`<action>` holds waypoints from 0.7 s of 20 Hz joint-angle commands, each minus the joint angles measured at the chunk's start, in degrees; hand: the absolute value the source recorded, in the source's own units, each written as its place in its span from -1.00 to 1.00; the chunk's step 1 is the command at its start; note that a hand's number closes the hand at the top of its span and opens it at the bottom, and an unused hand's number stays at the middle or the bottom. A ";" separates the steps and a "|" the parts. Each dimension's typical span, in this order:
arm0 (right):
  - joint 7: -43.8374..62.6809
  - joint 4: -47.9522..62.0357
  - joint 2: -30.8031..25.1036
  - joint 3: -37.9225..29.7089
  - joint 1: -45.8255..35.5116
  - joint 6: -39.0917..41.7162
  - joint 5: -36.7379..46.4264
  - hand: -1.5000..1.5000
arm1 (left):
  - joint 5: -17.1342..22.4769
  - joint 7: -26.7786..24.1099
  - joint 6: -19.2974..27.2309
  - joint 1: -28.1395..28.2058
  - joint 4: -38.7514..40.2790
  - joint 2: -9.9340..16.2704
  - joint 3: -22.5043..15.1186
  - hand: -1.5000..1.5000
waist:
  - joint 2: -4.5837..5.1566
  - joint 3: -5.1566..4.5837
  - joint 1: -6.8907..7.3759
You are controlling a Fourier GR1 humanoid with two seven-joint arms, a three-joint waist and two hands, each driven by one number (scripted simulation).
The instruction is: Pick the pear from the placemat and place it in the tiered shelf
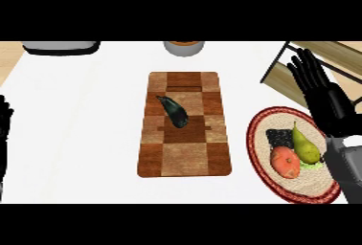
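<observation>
A green pear (pixel 305 144) lies on a round woven placemat (pixel 263 129) with a red rim at the right of the counter, next to an orange-red fruit (pixel 286 161), a dark item (pixel 280 137) and a bit of green. The tiered shelf (pixel 332 53) shows as a dark frame with wooden boards at the upper right. My right hand (pixel 324 95) is open, fingers straight and pointing away, above the placemat's far right side, just right of the pear and not touching it. My left hand (pixel 4 125) shows only as a dark sliver at the left edge.
A checkered wooden cutting board (pixel 185 148) lies mid-counter with a dark eggplant (pixel 173 111) on it. A grey appliance (pixel 60 47) sits at the back left and a round container (pixel 185 47) at the back centre.
</observation>
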 commanded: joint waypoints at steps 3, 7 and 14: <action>-1.56 10.80 -10.03 -7.26 -3.64 12.12 -3.21 1.00 | 2.24 3.50 -4.17 -5.27 -2.60 -4.83 -4.49 0.00 | 2.51 1.68 1.53; 1.79 17.81 -20.97 -5.29 -3.16 5.91 10.87 1.00 | 7.08 8.20 -8.33 -8.96 -4.33 -7.54 -6.82 0.00 | 4.13 1.35 0.56; 3.49 37.19 -15.78 -14.28 -8.70 35.72 -14.24 -1.00 | 8.93 15.38 -9.39 -14.59 -4.31 -9.89 -8.57 0.00 | 2.83 1.83 2.99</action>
